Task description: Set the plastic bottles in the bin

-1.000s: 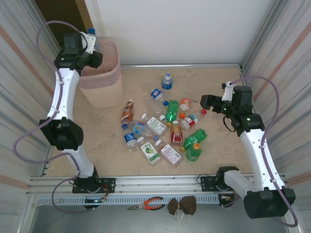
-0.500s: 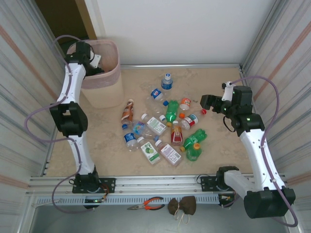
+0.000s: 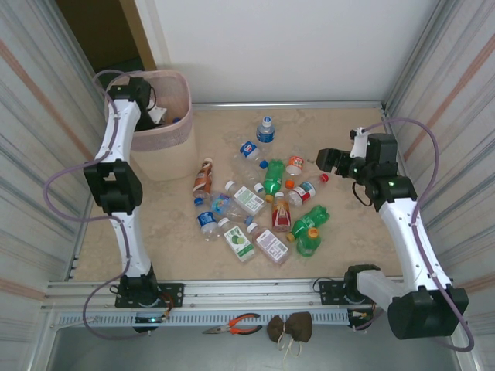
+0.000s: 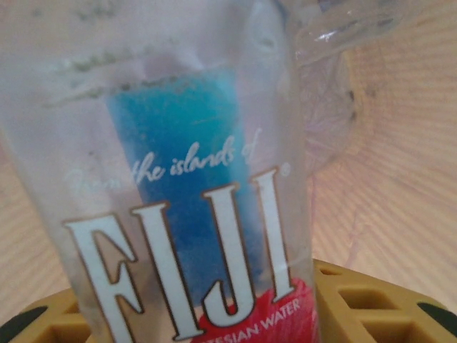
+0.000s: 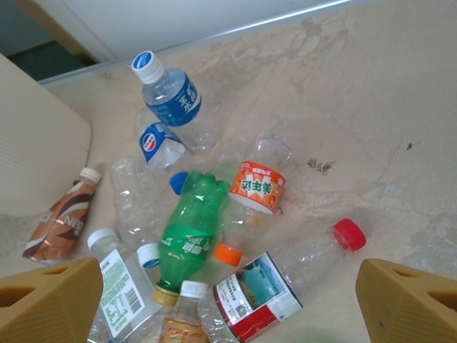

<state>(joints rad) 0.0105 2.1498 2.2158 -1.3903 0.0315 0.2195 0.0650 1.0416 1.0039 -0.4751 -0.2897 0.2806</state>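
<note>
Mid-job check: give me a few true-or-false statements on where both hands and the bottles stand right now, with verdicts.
1. The left hand is at the bin, holding a Fiji bottle. True.
2. The right hand grips the red-capped bottle. False: the right hand is open; the red-capped bottle lies loose on the table.
3. All plastic bottles are binned. False: many lie on the table.
4. The brown bottle lies on the bin's side of the pile. True.

Bin [image 3: 172, 151] far left; bottles [image 3: 249, 200] clustered centre, right of it.
</note>
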